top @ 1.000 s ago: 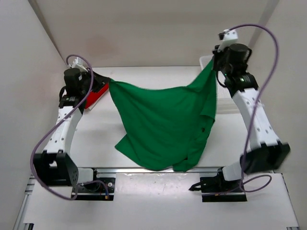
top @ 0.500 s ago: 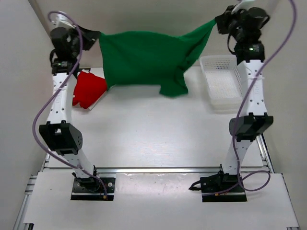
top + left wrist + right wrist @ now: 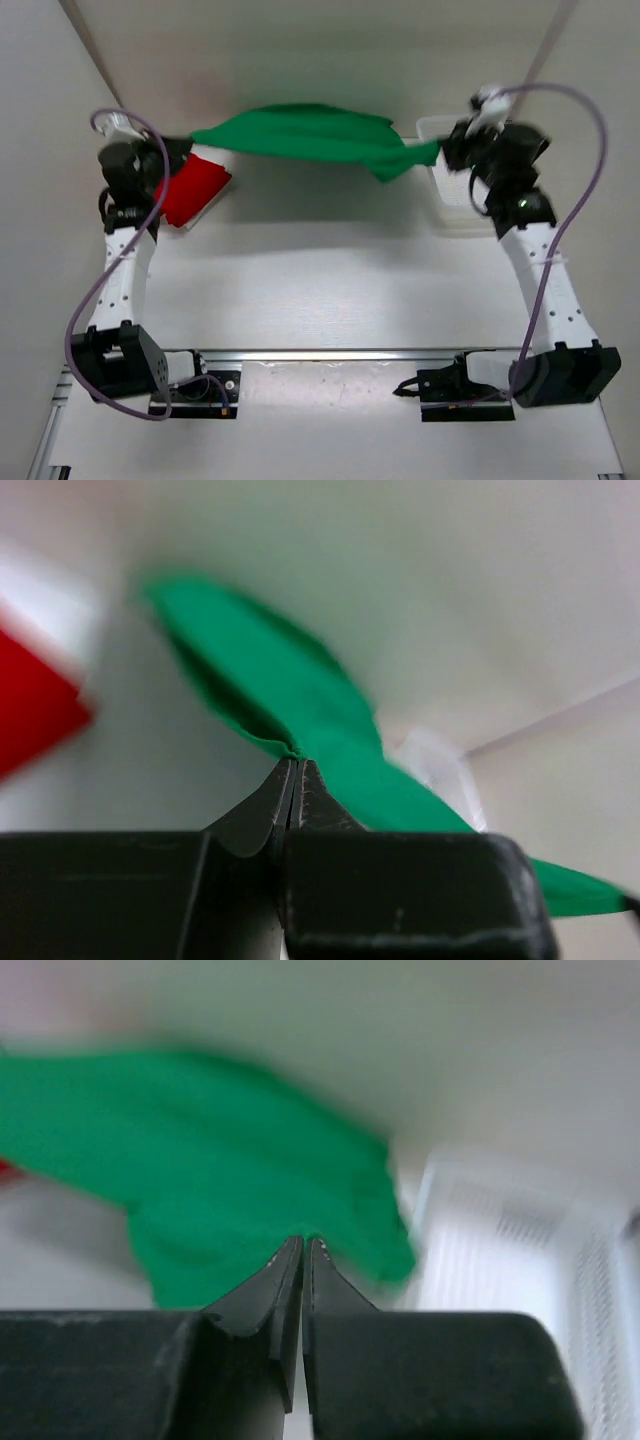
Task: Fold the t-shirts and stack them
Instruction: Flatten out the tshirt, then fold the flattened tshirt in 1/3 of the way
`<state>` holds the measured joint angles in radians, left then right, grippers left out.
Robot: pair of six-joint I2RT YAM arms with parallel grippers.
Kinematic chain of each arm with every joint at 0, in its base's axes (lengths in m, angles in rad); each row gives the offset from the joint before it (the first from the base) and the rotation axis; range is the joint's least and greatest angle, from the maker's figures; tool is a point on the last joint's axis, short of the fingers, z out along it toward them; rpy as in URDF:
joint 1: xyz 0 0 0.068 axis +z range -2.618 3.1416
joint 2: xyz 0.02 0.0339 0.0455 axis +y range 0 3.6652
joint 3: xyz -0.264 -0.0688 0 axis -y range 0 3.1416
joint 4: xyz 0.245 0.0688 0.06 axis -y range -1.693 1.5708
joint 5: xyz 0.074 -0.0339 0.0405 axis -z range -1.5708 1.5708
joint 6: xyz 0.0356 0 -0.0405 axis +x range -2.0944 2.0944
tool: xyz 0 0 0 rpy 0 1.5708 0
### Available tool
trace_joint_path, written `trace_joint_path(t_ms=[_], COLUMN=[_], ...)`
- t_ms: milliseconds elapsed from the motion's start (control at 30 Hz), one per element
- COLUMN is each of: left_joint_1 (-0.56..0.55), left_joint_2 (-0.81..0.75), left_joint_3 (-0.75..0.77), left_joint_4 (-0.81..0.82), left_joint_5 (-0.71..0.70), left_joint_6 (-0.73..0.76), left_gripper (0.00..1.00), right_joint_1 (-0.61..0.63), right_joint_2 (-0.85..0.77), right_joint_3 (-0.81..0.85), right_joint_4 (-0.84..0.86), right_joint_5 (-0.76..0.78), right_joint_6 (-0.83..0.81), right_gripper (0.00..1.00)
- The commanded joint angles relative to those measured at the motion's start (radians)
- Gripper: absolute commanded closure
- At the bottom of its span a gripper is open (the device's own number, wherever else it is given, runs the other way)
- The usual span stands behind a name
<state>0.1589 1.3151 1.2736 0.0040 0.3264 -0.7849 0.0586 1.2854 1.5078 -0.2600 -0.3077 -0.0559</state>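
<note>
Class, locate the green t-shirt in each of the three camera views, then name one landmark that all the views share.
Top external: green t-shirt stretched across the upper middle.
Left wrist: green t-shirt runs as a band from upper left to lower right.
Right wrist: green t-shirt, blurred, fills the left and centre.
Shared landmark: white mesh basket, toward the right in every view.

green t-shirt [image 3: 310, 135] spanning the back, red t-shirt [image 3: 195, 190] left, basket [image 3: 455, 205] right, open tabletop [image 3: 320, 290] in front

Plain green t-shirt [image 3: 310, 135], plain bright red t-shirt [image 3: 195, 190], white mesh basket [image 3: 432, 124], white table [image 3: 320, 285]. Left arm [image 3: 125, 280] and right arm [image 3: 550, 280] are white with black joints.
</note>
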Motion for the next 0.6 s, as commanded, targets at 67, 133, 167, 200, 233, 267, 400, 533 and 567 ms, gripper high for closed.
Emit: trace_joint_path(t_ms=[67, 133, 167, 200, 233, 267, 400, 533, 567], left_joint_1=[0.004, 0.039, 0.071, 0.097, 0.108, 0.117, 0.111, 0.16, 0.13], left_joint_2=[-0.169, -0.229, -0.24, -0.234, -0.235, -0.238, -0.277, -0.356, -0.381], left_joint_3=[-0.449, -0.595, -0.664, -0.687, -0.739, -0.779, -0.832, -0.8, -0.787], left_joint_4=[0.034, 0.044, 0.034, 0.002, -0.004, -0.034, -0.146, -0.341, -0.399], left_joint_5=[-0.027, 0.028, 0.036, 0.075, 0.1, 0.112, 0.135, 0.163, 0.128], left_joint_6=[0.053, 0.05, 0.055, 0.062, 0.081, 0.088, 0.177, 0.297, 0.306], left_gripper=[1.0, 1.0, 1.0, 1.0, 1.0, 1.0, 1.0, 1.0, 1.0], right_joint_1=[0.069, 0.093, 0.101, 0.115, 0.118, 0.109, 0.078, 0.145, 0.138], right_joint_2=[-0.234, -0.329, -0.368, -0.392, -0.437, -0.472, -0.554, -0.581, -0.589], right_joint_3=[-0.563, -0.73, -0.795, -0.846, -0.882, -0.894, -0.87, -0.765, -0.779], right_joint_4=[0.039, 0.041, -0.011, -0.057, -0.082, -0.153, -0.371, -0.605, -0.657], right_joint_5=[0.072, 0.064, 0.068, 0.081, 0.097, 0.094, 0.057, 0.099, 0.085], right_joint_6=[0.048, 0.135, 0.174, 0.209, 0.229, 0.264, 0.358, 0.419, 0.422], right_gripper=[0.99, 1.0, 1.0, 1.0, 1.0, 1.0, 1.0, 1.0, 1.0])
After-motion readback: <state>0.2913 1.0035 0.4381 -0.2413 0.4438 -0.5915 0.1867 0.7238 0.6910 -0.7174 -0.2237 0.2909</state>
